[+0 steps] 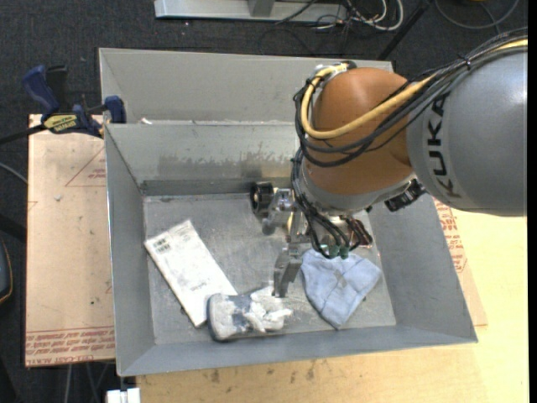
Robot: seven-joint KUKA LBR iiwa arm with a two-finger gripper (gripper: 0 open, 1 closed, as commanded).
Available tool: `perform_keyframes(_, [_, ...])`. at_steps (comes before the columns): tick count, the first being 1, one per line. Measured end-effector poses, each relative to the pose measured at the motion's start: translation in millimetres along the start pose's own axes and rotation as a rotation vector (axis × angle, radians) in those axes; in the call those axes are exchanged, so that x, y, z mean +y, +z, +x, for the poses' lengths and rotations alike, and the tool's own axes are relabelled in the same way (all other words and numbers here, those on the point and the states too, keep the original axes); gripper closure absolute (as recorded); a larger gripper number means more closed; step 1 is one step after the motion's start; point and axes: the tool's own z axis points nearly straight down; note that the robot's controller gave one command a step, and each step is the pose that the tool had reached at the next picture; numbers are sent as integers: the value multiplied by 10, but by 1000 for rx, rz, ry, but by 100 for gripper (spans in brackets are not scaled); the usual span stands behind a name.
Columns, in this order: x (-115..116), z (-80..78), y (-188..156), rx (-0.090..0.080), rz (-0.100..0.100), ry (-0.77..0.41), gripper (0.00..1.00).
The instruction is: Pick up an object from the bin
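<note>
While the arm is leaning in from the right, its gripper (283, 280) is hovering just over a crumpled grey-and-white bundle (243, 316), which is lying by the grey metal bin's (126, 250) near wall, just left of a rumpled pale blue cloth (340, 285); spread or pressed together, I cannot tell.

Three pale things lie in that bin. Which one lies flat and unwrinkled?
The white rectangular packet with a printed label, on the bin's left. The pale blue cloth and the grey-white bundle are crumpled.
</note>
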Motion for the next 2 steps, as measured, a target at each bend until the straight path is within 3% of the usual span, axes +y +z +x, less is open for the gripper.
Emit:
perform_keyframes(1, [-5,-15,-40,-8,-1,3,0])
perform_keyframes(2, [53,16,185,-14,-1,-72,0])
